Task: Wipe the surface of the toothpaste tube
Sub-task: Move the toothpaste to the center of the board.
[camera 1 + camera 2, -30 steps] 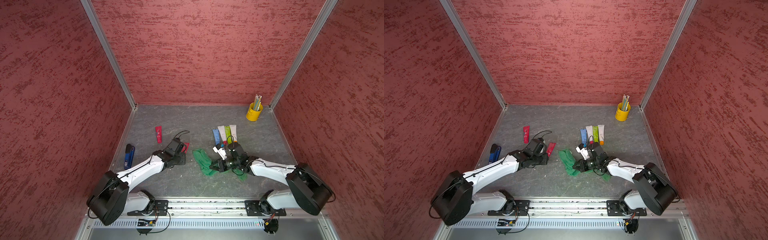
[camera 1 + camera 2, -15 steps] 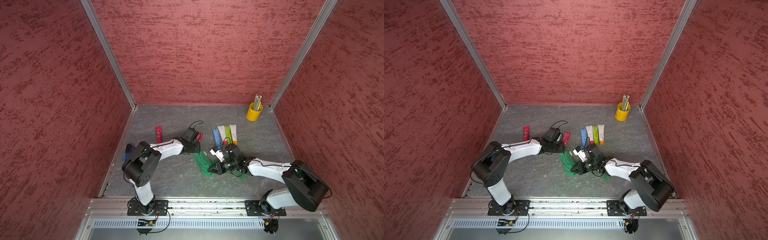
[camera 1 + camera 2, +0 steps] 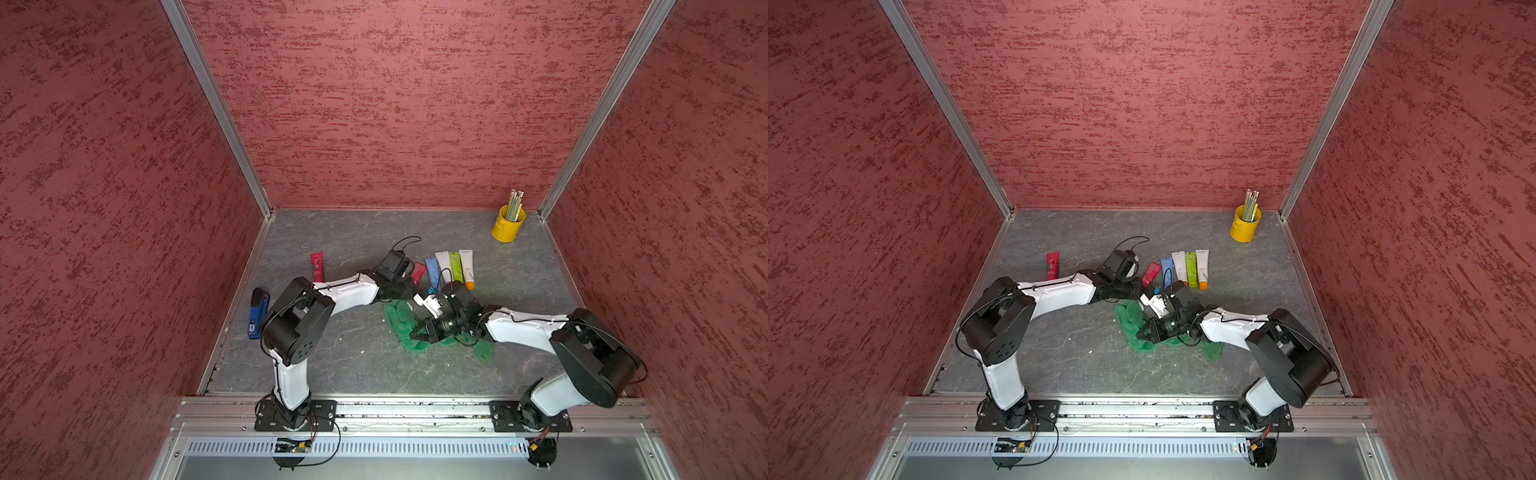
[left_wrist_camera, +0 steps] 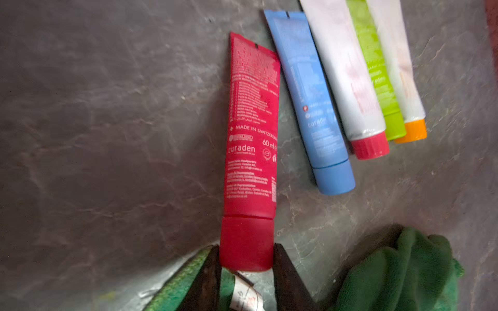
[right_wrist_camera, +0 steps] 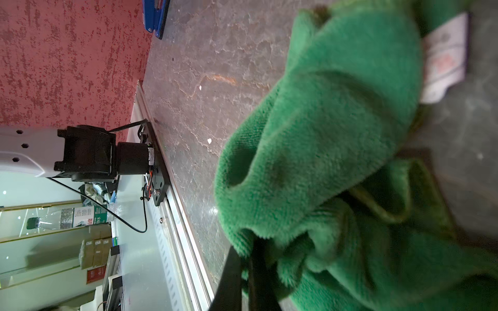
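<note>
L tool (image 4: 245, 249) pinching red toothpaste tube (image 4: 250, 129) by cap. Tube held just above bench (image 4: 107, 134), near centre, just beside blue tube (image 4: 310, 94). R tool (image 5: 244, 258) pressed together on green cloth (image 5: 336, 134). Step, prob.: carrying tube to row of tubes. Next: set tube down and let go w/o knocking blue tube.

Six plastic toothpaste tubes are on or just above the grey stone-look desk (image 3: 332, 357): a lone red tube (image 3: 317, 266), a second red tube (image 4: 252, 121), a blue tube (image 4: 304, 80), a lime-green tube (image 4: 372, 62), a white tube with a red cap (image 4: 342, 80) and a white tube with an orange cap (image 4: 390, 48). Also counted: one crumpled green microfibre cloth (image 3: 395, 320), one yellow metal cup (image 3: 508, 228) holding a bunch of pencils (image 3: 515, 201) too tightly packed to number, and one blue stapler-like tool (image 3: 258, 312). Two white-and-black robot arms, the left arm (image 3: 345, 291) and the right arm (image 3: 523, 330), are present.
</note>
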Controlling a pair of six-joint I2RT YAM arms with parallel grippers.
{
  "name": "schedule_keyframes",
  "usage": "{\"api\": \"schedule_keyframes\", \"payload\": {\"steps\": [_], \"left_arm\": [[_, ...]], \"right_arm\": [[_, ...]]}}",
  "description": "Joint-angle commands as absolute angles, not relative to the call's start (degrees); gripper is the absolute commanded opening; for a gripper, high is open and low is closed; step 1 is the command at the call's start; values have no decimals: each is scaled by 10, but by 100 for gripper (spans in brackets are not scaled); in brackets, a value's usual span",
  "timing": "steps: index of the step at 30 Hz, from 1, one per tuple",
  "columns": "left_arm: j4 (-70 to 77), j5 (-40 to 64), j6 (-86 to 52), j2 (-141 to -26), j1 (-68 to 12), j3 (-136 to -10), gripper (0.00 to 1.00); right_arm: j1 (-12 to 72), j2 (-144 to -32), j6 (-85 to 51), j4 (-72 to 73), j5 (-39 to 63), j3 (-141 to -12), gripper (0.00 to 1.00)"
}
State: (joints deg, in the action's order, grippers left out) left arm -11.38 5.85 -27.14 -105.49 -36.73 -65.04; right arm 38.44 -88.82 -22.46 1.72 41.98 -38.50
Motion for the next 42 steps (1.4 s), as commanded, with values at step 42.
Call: {"api": "schedule_keyframes", "payload": {"steps": [42], "left_arm": [[-178, 192, -215, -1161, -290, -796, 26]], "right_arm": [[352, -954, -212, 17, 538, -503, 3]]}}
